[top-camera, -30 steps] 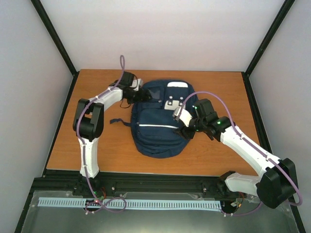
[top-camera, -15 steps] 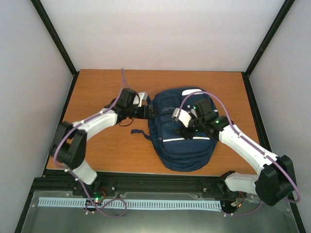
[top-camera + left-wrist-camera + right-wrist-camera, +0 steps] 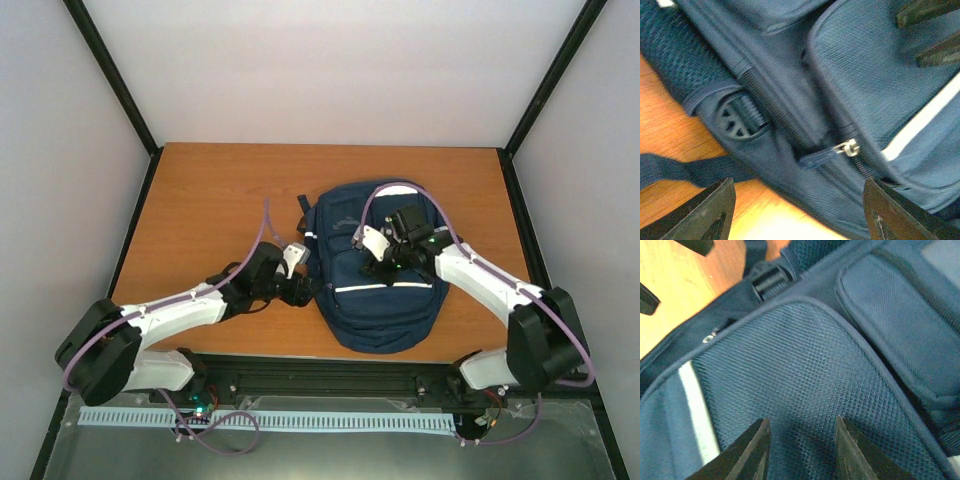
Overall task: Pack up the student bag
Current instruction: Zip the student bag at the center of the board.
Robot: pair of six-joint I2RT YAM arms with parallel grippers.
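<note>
The student bag (image 3: 380,300) is a navy backpack with white stripes, lying flat on the right-centre of the table with its front pockets up. My left gripper (image 3: 306,292) is open at the bag's left side, above the table. In the left wrist view its jaws (image 3: 800,215) stand wide apart around the side seam, below a metal zipper pull (image 3: 850,148). My right gripper (image 3: 378,266) rests on top of the bag. In the right wrist view it (image 3: 802,455) is open, fingertips down on the mesh front pocket (image 3: 790,370), with nothing between them.
A plastic strap buckle (image 3: 737,117) is on the bag's left side, and a loose dark strap (image 3: 685,170) lies on the wood beside it. Another strap end (image 3: 303,205) sticks out at the bag's top left. The orange table top (image 3: 200,210) has black frame rails round it.
The bag has slid right and towards the near edge. My left gripper has moved down along the bag's left side towards the near edge. The right gripper has stayed on top of the bag.
</note>
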